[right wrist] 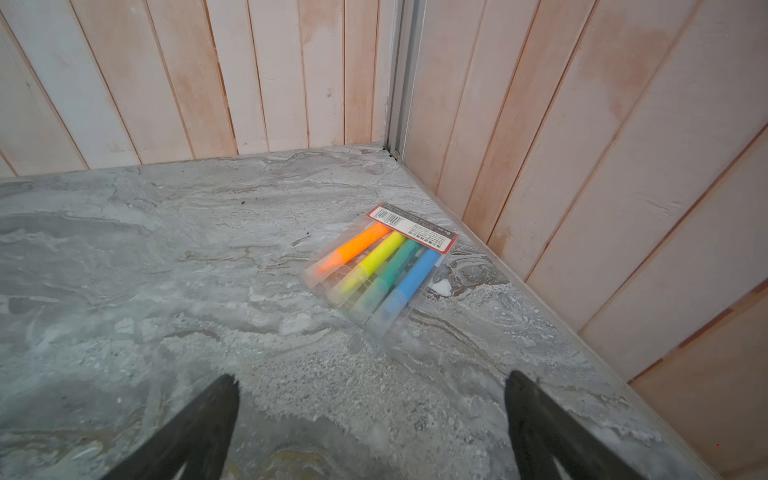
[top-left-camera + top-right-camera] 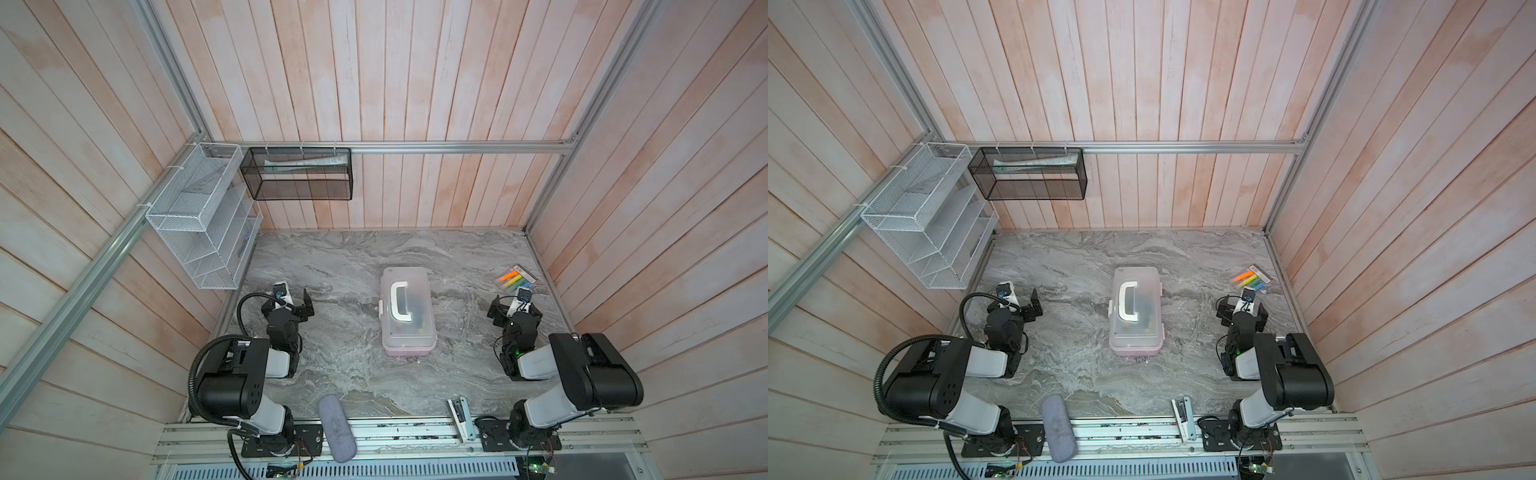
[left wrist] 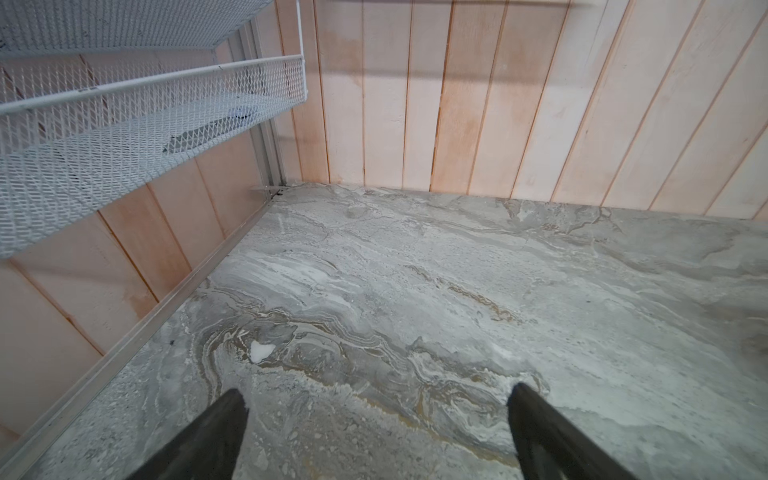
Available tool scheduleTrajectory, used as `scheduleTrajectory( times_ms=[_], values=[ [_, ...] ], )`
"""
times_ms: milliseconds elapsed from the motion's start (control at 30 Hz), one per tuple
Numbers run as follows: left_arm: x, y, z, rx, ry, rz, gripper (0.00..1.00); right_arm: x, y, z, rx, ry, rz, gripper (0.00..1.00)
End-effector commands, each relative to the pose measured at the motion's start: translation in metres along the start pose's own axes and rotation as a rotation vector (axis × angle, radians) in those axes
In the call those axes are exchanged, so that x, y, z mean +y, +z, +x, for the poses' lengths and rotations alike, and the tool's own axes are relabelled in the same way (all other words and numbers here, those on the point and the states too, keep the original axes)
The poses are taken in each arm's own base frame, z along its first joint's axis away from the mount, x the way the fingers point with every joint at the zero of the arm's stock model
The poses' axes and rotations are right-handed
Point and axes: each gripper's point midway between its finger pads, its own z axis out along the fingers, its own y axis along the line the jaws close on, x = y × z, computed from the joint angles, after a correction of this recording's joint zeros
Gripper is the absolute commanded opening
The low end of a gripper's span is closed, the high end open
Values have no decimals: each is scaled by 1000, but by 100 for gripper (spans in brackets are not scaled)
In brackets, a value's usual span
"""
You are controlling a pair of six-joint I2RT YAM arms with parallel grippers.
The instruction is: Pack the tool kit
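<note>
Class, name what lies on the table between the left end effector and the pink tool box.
Nothing: between left end effector and tool box the marble table is bare, shown in both top views.

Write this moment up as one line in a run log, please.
tool kit: lid on, untouched | left gripper: open, empty | right gripper: open, empty | highlighter packet: lying ahead of right gripper, untouched

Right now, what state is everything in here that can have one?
Pink plastic box with frosted lid: lid shut, white handle folded flat.
Left gripper: open, empty.
Right gripper: open, empty.
Clear packet of neon highlighters: lying flat, untouched.
Grey oblong fabric pouch: lying across the front rail.
</note>
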Motion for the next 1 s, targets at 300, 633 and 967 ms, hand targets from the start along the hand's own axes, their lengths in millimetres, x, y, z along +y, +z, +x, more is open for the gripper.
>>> scheduleTrajectory(
  times_ms=[300, 633, 967],
  values=[
    [-1, 4, -12, -37, -24, 5, 100, 5, 5, -37, -112, 55, -41, 98],
    [-1, 4, -12, -34, -25, 6, 100, 8, 4, -38, -111, 42, -43, 98],
    [0, 3, -12, -37, -25, 8, 100, 7, 6, -37, -105, 46, -41, 98]
  ],
)
